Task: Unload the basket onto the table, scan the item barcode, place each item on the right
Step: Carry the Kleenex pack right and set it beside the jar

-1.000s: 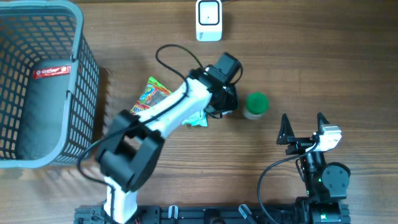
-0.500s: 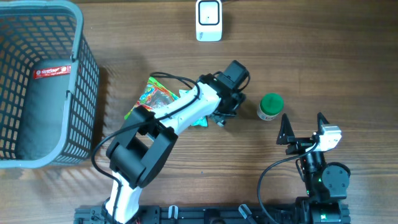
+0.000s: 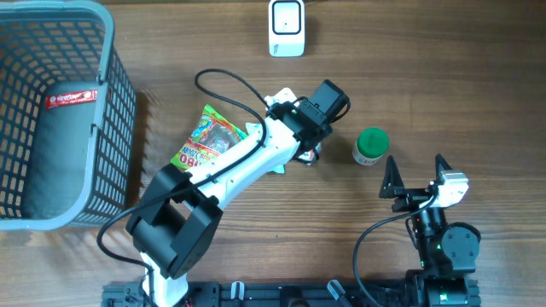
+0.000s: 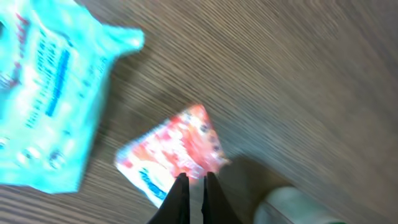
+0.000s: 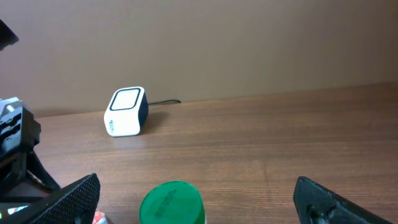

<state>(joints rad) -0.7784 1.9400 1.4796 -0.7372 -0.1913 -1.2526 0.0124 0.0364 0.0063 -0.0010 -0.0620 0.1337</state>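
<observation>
Left pincer (image 4: pixel 194 178): pressed together at the red sachet's (image 4: pixel 177 149) lower edge; you cannot tell whether it bites the foil.
Right pincer (image 3: pixel 415 167): spread wide, beside the green-lidded jar (image 3: pixel 371 145).
Item: the sachet lies on the table (image 3: pixel 478 85), well apart from the scanner (image 3: pixel 287 27).
Done: apparently no scan yet.
Remaining: you must lift it and show the barcode.

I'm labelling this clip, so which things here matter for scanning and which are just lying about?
In the job: left gripper, red packet it pinches, white scanner.
Lying about: grey basket, colourful snack bag, teal packet, green-lidded jar, idle right gripper.
</observation>
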